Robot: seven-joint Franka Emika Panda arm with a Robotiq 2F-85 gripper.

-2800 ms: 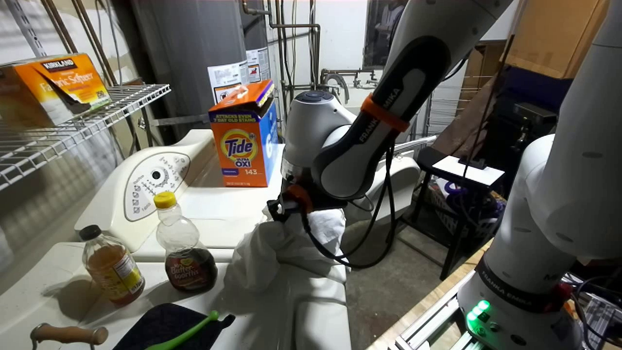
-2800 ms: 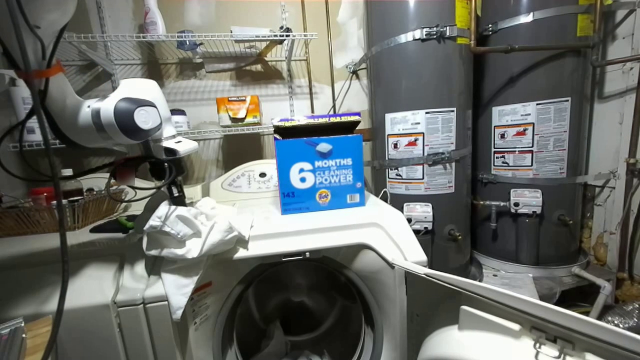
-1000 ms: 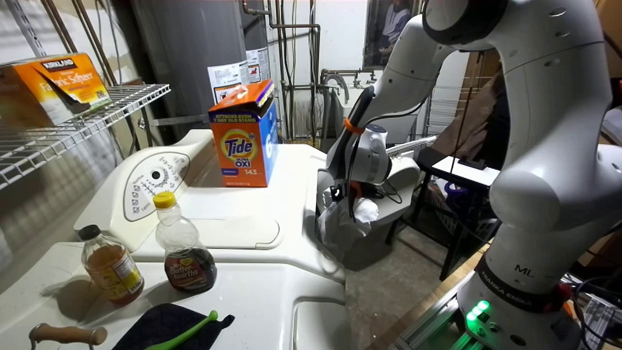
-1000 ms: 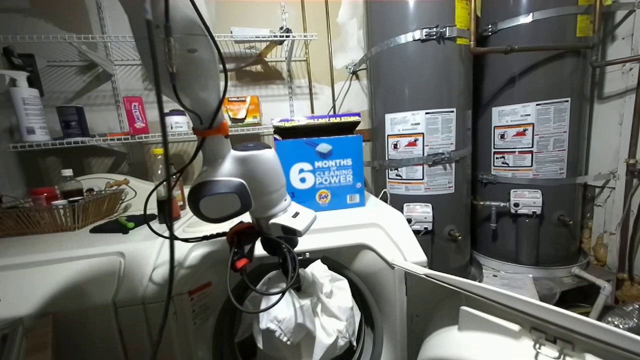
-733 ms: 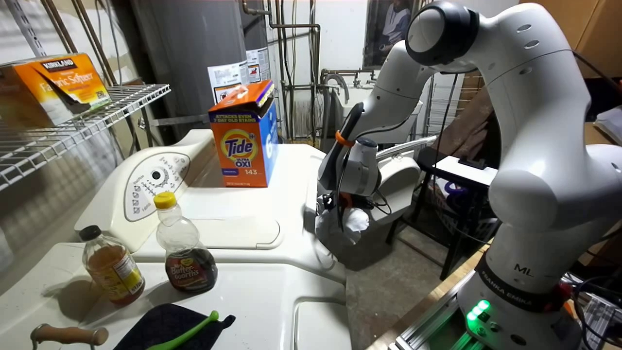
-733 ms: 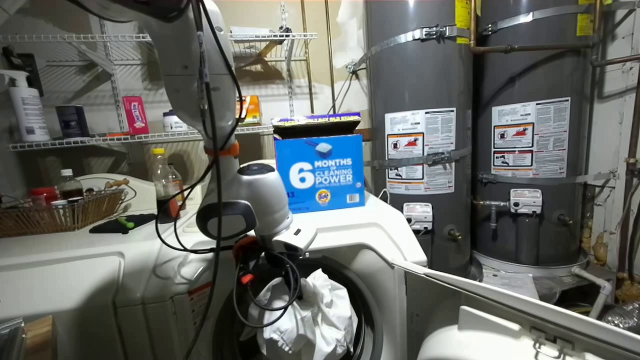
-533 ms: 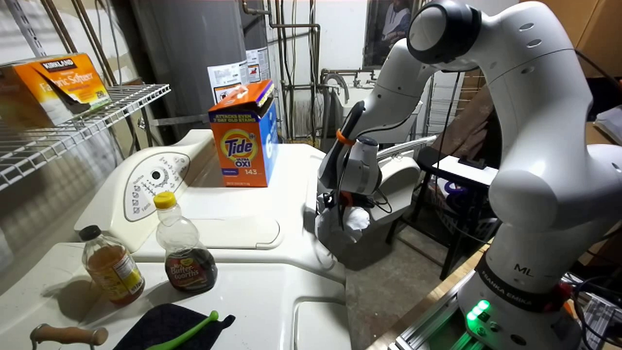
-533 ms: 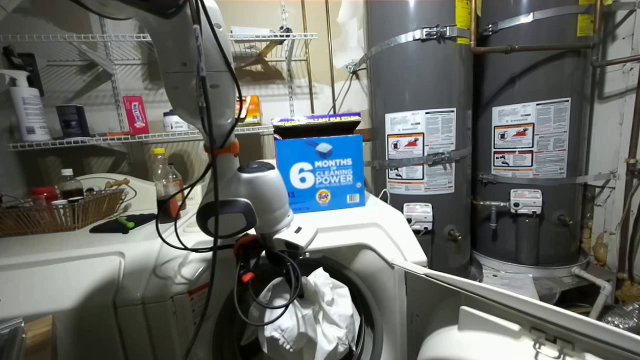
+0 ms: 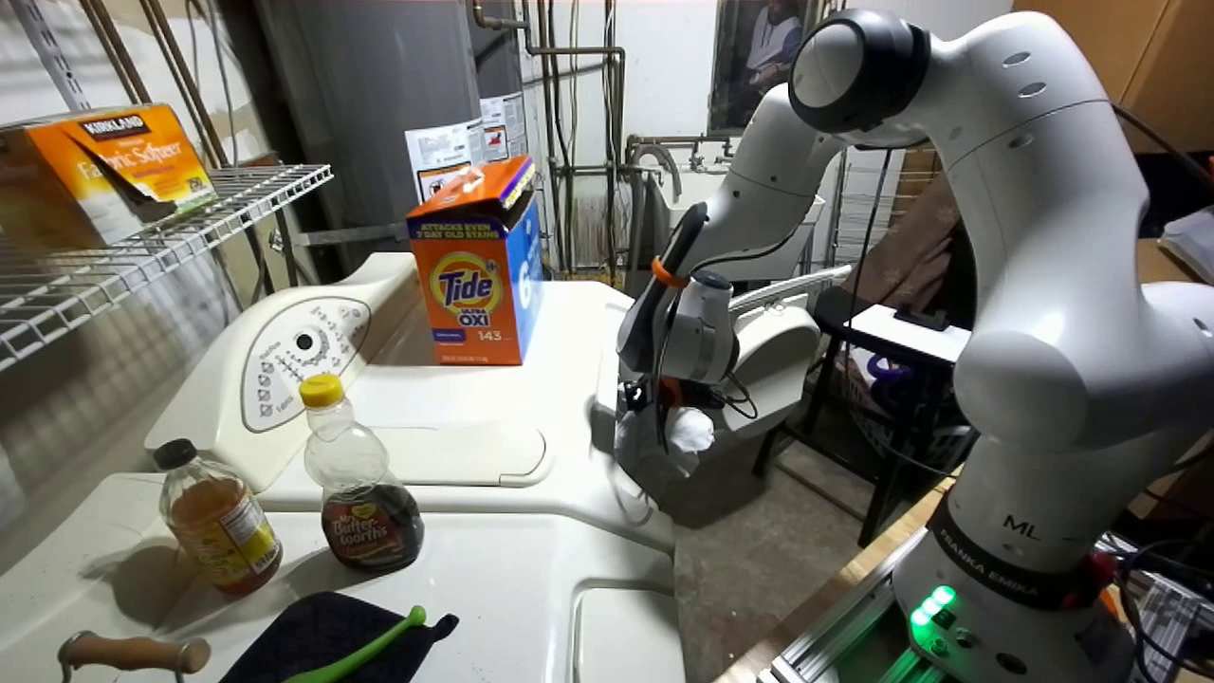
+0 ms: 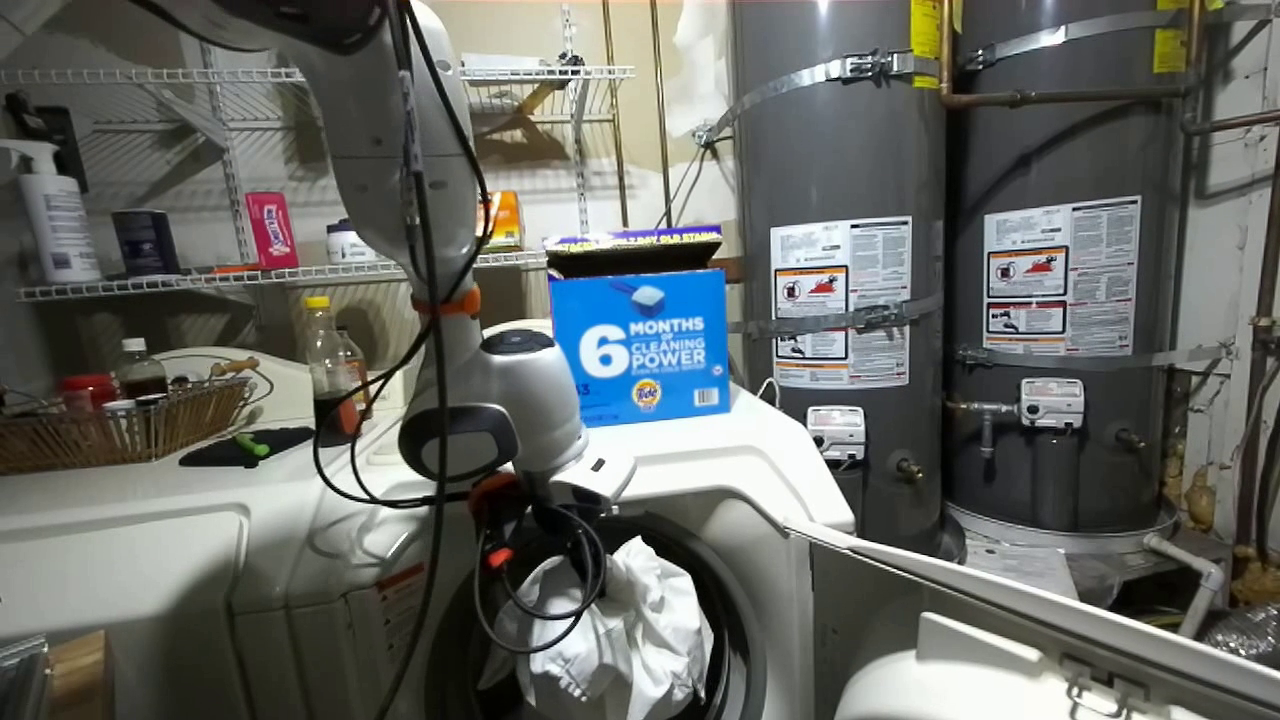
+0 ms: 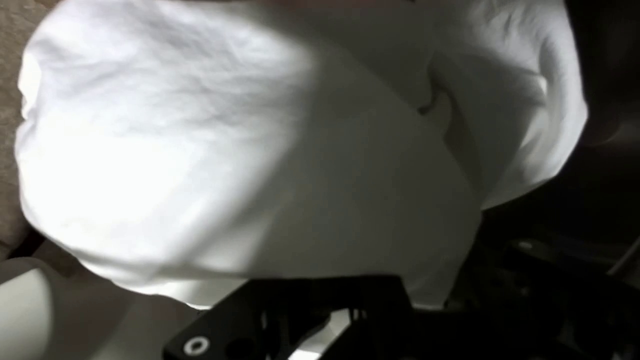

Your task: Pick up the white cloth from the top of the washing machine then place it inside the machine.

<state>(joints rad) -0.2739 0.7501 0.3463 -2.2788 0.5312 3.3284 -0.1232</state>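
Observation:
The white cloth (image 10: 630,640) hangs bunched at the round door opening of the washing machine (image 10: 720,470). How deep it reaches inside cannot be told. It also shows just past the machine's front edge in an exterior view (image 9: 690,436) and fills most of the wrist view (image 11: 150,165). My gripper (image 10: 590,575) points down in front of the opening and is shut on the cloth's top. In the wrist view, the dark gripper (image 11: 325,285) comes in from the bottom; its fingertips are hidden against the cloth. The drum is mostly hidden behind the cloth.
The machine's door (image 10: 1040,590) stands open to one side. A Tide box (image 9: 469,285) stands on the machine top. Bottles of syrup (image 9: 365,512) and juice (image 9: 223,531) and a black cloth with a green handle (image 9: 341,636) are on the neighbouring machine.
The gripper has carried the cloth off the machine top, forward and down to the door opening. In the last half second the arm has barely moved.

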